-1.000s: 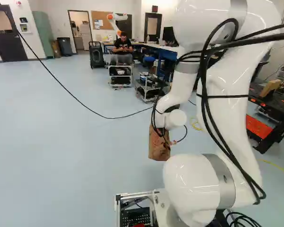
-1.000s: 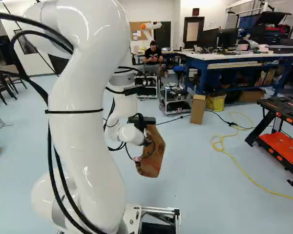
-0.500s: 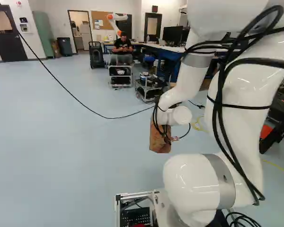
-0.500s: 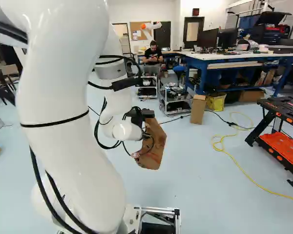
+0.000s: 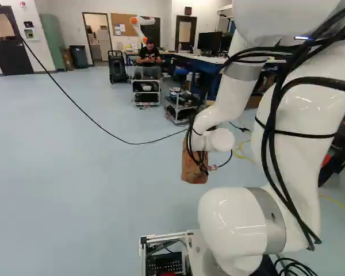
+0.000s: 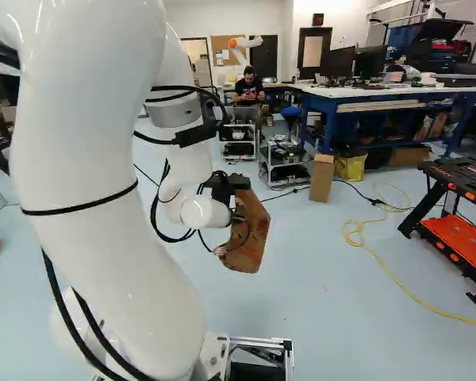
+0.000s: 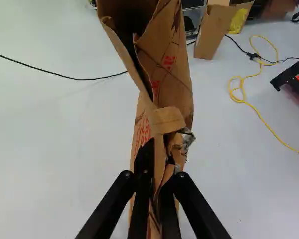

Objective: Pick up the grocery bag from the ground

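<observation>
Bag is in the pincer. The pincer [image 7: 156,185] is closed on the brown paper grocery bag [image 6: 250,242], one black finger on each side of a gathered strip, paper squeezed between them. Bag hangs below the wrist, ahead of the base, and looks clear of the floor [image 6: 341,278]; no contact point visible in either base view. Grip is on bunched paper, probably because several layers crushed together carry load better than one thin wall. A folded band of paper [image 7: 168,120] sits just ahead of the fingers, and past it the sides part around a dark opening, so the hold looks to be on one edge, not across the whole bag. That likely explains the slanted hang seen in the right base view. The white arm [image 6: 87,159] keeps its wrist out over bare floor, which gives the bag room: cardboard box [image 6: 321,178] is well apart, farther and to the right, yellow cord [image 7: 261,119] off to the right too. Pickup judged basically done; what's left is a slow, steady raise or hold. Risks: paper tearing at the pinch, bag swinging, or the arm's cables [image 6: 194,136] snagging it, since a loop hangs right beside it. Can't tell what's inside.
</observation>
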Controlling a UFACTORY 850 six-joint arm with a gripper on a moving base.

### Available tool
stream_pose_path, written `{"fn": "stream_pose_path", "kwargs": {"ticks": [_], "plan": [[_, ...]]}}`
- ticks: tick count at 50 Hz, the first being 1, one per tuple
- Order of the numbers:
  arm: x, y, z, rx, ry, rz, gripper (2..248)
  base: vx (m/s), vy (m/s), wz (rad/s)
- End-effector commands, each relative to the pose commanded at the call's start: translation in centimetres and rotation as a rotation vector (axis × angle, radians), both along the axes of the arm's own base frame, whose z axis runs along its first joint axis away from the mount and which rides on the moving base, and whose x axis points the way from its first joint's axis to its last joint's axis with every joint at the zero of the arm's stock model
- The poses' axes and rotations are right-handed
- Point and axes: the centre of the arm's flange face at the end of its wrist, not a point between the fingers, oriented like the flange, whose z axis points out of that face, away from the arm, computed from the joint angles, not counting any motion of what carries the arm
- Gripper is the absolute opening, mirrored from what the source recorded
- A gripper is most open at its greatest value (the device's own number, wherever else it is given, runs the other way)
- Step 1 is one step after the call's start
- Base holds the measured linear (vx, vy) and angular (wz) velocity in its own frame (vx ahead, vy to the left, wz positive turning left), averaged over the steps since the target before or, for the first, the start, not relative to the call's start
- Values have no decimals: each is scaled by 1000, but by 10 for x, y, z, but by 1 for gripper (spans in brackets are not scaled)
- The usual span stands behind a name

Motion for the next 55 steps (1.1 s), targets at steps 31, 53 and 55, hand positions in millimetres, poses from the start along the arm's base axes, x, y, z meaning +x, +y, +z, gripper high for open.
{"fn": "stream_pose_path", "kwargs": {"ticks": [31,53,55], "plan": [[-6,6,13,-6,-55,15,22,0,0,0],[-20,16,35,-15,-157,43,22,0,0,0],[-22,17,37,-16,-169,46,22,0,0,0]]}}
